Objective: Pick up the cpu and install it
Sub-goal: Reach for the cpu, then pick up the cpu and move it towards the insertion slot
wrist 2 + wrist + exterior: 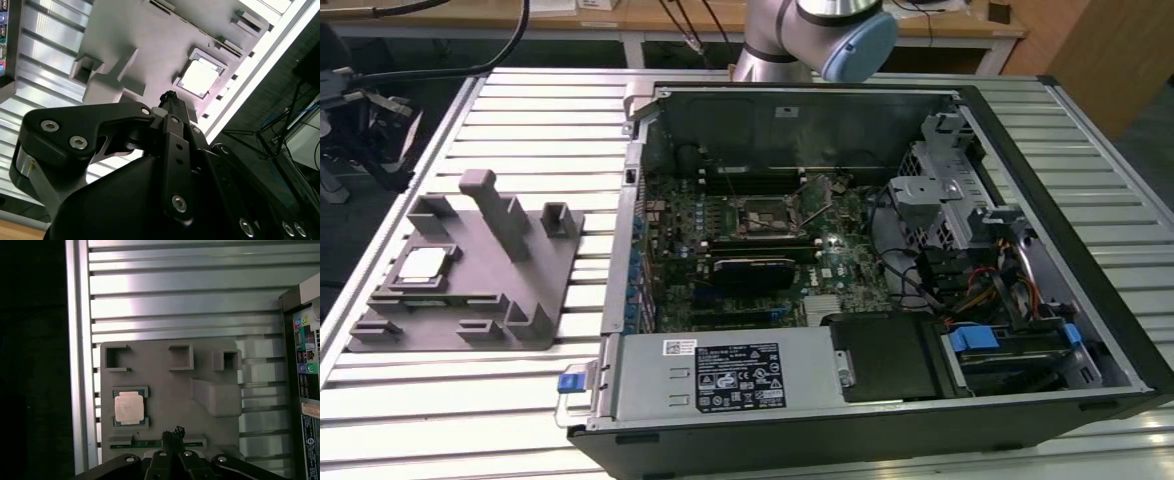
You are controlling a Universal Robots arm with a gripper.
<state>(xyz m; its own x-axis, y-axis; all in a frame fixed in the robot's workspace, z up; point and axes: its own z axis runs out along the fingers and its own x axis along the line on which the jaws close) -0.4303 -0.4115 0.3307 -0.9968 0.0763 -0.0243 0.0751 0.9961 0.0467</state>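
The cpu (424, 264) is a small silver-topped square chip lying flat in a recess of the grey fixture block (467, 290) on the slatted table, at the exterior view's left. Both wrist views look down on it from above: the cpu (129, 407) (199, 79) sits in the fixture block (170, 390) (150, 40). My gripper (173, 432) (168, 96) hangs well above the block, off to one side of the chip and apart from it. Its black fingertips are pressed together with nothing between them. The motherboard socket (767, 215) lies inside the open computer case.
The open computer case (1067, 150) takes up the middle and right of the exterior view, with drive cages, cables and a power supply (720, 375). The fixture has upright posts (494, 215). The arm's base (834, 35) stands behind the case. The table edge (77, 365) runs beside the fixture.
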